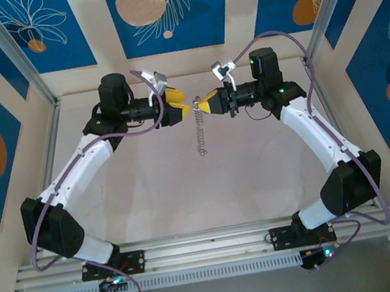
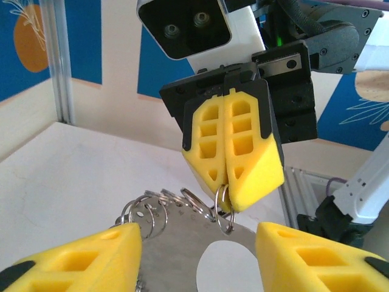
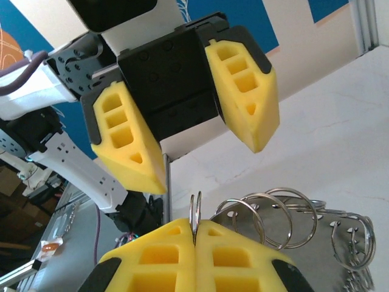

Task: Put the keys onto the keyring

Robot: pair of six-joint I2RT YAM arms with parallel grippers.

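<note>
Over the white table [image 1: 150,188], the right gripper [image 1: 202,105] is pinching the dangling keyring [image 1: 199,134] by one ring, the left gripper [image 1: 188,109] is hanging released beside it, best closing slowly on a neighbouring ring.

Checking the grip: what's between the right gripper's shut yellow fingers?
One silvery wire ring of the floppy metal keyring, pinched by the right gripper; its clamped part is hidden.
</note>
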